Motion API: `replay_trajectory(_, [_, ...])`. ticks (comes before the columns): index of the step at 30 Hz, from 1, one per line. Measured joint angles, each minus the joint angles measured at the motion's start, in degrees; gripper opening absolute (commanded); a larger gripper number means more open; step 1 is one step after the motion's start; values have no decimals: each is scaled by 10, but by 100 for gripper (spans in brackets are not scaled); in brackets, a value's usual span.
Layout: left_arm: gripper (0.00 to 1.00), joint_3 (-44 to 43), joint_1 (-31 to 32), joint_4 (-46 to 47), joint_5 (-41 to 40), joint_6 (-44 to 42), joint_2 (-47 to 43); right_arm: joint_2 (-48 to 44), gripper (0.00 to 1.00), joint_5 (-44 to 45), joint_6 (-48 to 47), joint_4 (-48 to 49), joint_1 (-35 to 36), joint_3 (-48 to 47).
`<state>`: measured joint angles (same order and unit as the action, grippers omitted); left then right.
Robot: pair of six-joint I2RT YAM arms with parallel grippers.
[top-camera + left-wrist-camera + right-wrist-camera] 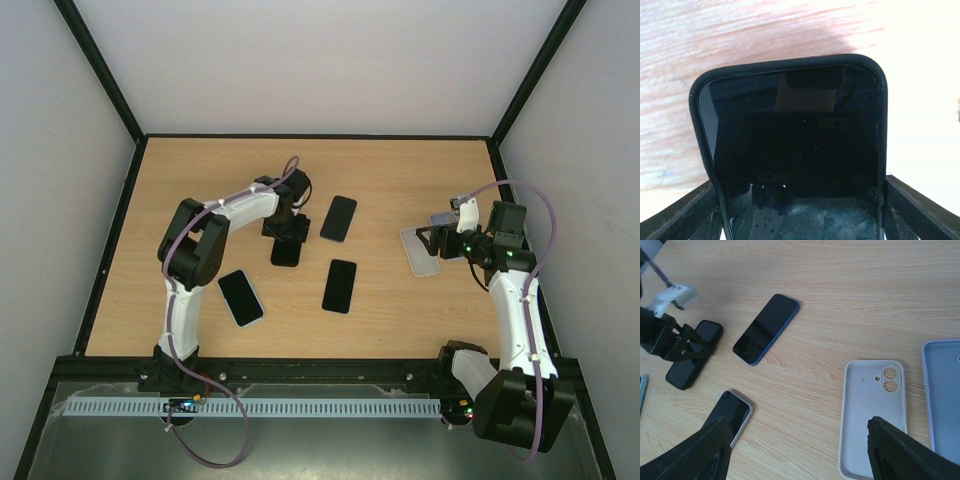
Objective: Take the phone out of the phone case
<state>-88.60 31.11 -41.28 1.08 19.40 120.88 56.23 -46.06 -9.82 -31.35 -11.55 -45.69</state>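
Note:
A phone in a black phone case (790,145) lies screen up on the wooden table and fills the left wrist view. From above the cased phone (286,252) lies left of the table's middle. My left gripper (802,212) straddles its far half, each black finger (920,210) pressed against a long side of the case. It is shut on the case. My right gripper (797,422) hovers open and holds nothing. It hangs above the table on the right (438,240), over an empty white case (867,390).
A dark blue phone (767,329) and a white-edged phone (735,412) lie bare between the arms. A third phone (241,297) lies at the near left. A pale blue empty case (942,390) lies next to the white one. Black frame rails edge the table (400,170).

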Motion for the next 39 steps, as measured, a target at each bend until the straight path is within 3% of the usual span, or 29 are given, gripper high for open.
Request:
replay_trajectory(6, [48, 46, 50, 41, -17, 47, -110, 1, 69, -11, -4, -5, 0, -4])
replay_trajectory(12, [49, 50, 181, 217, -78, 111, -249, 39, 65, -76, -48, -72, 2, -104])
replay_trajectory(16, [48, 59, 234, 326, -121, 135, -264, 43, 63, -116, -67, -102, 29, -157])
replay_trajectory(21, [47, 97, 250, 408, -163, 158, -263, 22, 60, -129, -47, -91, 92, -149])
replay_trajectory(28, [45, 127, 258, 481, -194, 170, -263, 13, 55, -122, -6, -67, 118, -134])
replay_trajectory(39, [48, 151, 272, 535, -207, 179, -277, 19, 38, -102, 32, -21, 174, -103])
